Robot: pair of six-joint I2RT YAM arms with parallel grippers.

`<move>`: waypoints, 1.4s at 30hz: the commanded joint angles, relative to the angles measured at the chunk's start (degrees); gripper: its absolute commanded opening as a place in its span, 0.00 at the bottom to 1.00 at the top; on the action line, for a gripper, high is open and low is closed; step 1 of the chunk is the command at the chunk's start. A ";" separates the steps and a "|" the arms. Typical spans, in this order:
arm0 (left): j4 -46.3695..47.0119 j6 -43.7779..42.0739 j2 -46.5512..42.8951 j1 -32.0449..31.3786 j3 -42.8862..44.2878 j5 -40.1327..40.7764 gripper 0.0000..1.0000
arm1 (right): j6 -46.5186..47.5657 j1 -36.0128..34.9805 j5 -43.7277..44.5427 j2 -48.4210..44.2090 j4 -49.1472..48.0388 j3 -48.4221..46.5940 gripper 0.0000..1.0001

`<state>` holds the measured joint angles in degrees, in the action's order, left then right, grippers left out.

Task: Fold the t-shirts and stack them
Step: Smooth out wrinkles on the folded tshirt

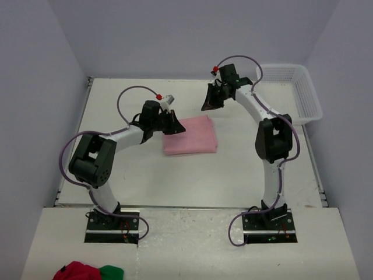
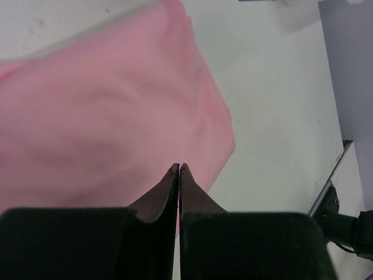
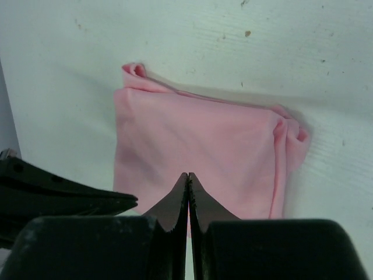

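**Item 1. t-shirt**
- Desc.: light pink, plain, folded to a compact rectangle.
- Loc.: flat on the table, approx. centre, between the two arms. Only one pink shirt is in view.
- Cond.: top face mostly smooth. Right wrist view shows small rolled bunches at two corners and one doubled edge, so the fold is a bit uneven.
- Handling (est.): soft, light and limp, with no stiffness of its own. Layers prob. slide over each other, and a pinch on the top layer alone would likely open the fold.
- Hold (est.): take it at an edge or corner, through all layers. Best with both arms on opposite sides, so the middle doesn't sag.

**Item 2. left gripper**
- Fingers pressed together, nothing between them.
- Pos.: over the shirt's left edge, near its far corner. It doesn't touch the cloth.

**Item 3. right gripper**
- Fingers together, nothing held.
- Pos.: just beyond the shirt's far edge, toward the right, and appears raised off the cloth.

**Item 4. basket**
- White plastic mesh, at the far right corner of the table, well apart from the shirt.

**Item 5. red and green cloth**
- Bunched up at near left, in front of the arm bases. Type can't be told.

**Status (est.):** this shirt looks about folded, and the stacking step is not yet done.
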<state>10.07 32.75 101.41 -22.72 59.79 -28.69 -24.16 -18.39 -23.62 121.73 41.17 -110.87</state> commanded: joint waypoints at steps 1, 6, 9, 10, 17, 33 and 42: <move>0.74 1.09 -3.49 -0.22 -3.10 2.32 0.00 | 3.07 1.08 -4.85 6.31 4.80 -4.35 0.00; -0.57 -0.14 -5.25 -0.22 -5.12 3.29 0.00 | 2.10 1.69 -6.18 11.33 5.68 -6.03 0.00; -0.57 -0.32 -6.48 -0.31 -6.35 3.29 0.00 | 0.79 2.13 -4.43 13.53 6.38 -6.11 0.00; -0.66 -0.32 -6.74 -0.31 -6.61 3.63 0.00 | 0.44 2.57 -4.42 14.75 6.64 -6.64 0.00; -3.99 -0.50 -9.99 -0.31 -11.00 6.62 0.00 | -1.15 3.54 -2.05 17.66 10.77 -9.10 0.00; -3.21 0.91 -7.20 -0.31 -20.76 9.79 0.00 | -1.94 3.98 -1.78 17.49 11.57 -9.54 0.00; -1.19 1.88 -5.51 -0.31 -24.19 9.35 0.00 | -1.85 4.33 -0.55 17.22 11.57 -8.92 0.00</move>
<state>10.66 35.29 95.02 -23.00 37.85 -21.52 -25.54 -14.63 -25.71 140.00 51.81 -119.02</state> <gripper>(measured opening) 0.002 0.003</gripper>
